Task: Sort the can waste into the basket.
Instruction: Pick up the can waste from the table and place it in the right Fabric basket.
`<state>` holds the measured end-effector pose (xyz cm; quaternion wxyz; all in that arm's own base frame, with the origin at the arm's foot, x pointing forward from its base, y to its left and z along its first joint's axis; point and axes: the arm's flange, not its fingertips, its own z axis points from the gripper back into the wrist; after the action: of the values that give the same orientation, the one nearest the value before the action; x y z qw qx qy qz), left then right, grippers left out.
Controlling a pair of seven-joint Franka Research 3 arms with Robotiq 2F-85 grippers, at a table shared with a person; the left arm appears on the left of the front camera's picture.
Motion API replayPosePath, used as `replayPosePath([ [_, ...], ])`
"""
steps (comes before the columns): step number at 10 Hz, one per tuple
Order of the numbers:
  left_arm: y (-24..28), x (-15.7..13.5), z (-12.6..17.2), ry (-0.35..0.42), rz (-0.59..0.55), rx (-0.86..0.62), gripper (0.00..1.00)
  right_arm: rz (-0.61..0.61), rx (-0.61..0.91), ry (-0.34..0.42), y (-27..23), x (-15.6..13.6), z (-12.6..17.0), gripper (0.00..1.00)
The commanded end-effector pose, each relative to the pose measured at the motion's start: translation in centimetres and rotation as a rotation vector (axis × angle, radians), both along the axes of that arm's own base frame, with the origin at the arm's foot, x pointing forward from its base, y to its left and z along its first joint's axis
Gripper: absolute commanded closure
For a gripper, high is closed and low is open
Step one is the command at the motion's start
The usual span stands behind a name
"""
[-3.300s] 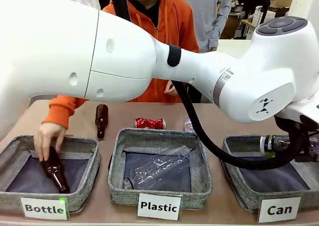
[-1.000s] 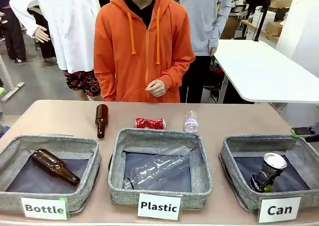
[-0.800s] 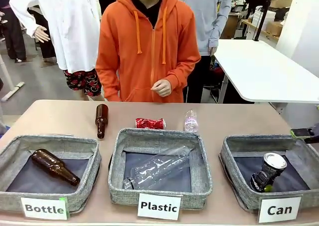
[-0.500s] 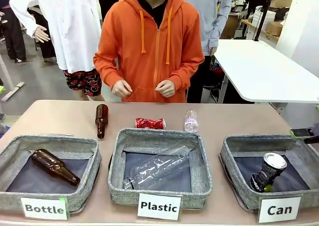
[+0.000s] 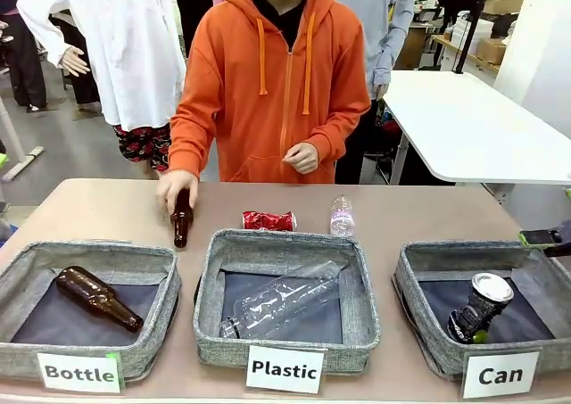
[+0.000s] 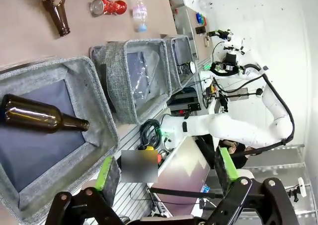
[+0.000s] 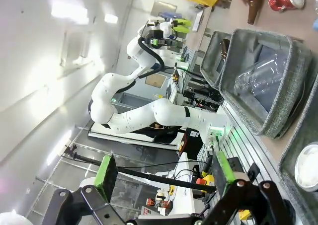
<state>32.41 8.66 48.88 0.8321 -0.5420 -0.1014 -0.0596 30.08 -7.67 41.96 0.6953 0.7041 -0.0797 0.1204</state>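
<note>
A crushed shiny red metal can (image 5: 268, 220) lies near the tabletop's (image 5: 428, 212) far edge; probably light and slippery, best pinched mid-body. Left tool (image 6: 166, 169) and right tool (image 7: 164, 169) gape empty.

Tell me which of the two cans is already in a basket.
The black can, propped in the Can basket; the crushed red can lies on the table.

The left gripper (image 6: 166, 168) holds its jaws spread wide, green pads (image 6: 107, 171) well apart, nothing between them. The right gripper (image 7: 164, 169) matches it, wide and empty. Both wrists are rolled sideways. The person's lowered hand (image 5: 176, 188) reaches the bench (image 5: 428, 217); the other hand (image 5: 305, 157) curls at the waist.
</note>
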Motion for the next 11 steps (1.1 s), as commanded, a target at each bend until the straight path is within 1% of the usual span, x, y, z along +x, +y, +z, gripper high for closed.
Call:
replayPosePath([
  [1,0.3,-0.2,-0.1,-0.007,-0.022,0.003,0.0,0.01,0.002,-0.001,0.1,-0.2,0.0,0.0],
  [6,0.3,-0.2,-0.1,-0.007,-0.022,0.003,0.0,0.0,0.0,0.0,0.0,0.0,0.0,0.0],
  [7,0.3,-0.2,-0.1,-0.007,-0.022,0.003,0.0,-0.052,-0.177,0.125,1.8,-0.6,0.6,0.0],
  [8,0.3,-0.2,-0.1,-0.007,-0.022,0.003,0.0,-0.037,-0.366,0.154,5.3,0.9,3.5,0.0],
  [9,0.3,-0.2,-0.1,-0.007,-0.022,0.003,0.0,-0.014,-0.522,0.164,9.0,2.9,6.1,0.0],
  [10,0.0,0.0,0.0,0.0,-0.002,-0.001,0.0,0.01,-0.681,0.186,13.1,5.0,8.0,0.0],
  [11,3.3,-1.1,3.6,-0.023,0.044,-0.048,0.0,0.042,-0.805,0.22,17.1,7.6,8.6,0.0],
])
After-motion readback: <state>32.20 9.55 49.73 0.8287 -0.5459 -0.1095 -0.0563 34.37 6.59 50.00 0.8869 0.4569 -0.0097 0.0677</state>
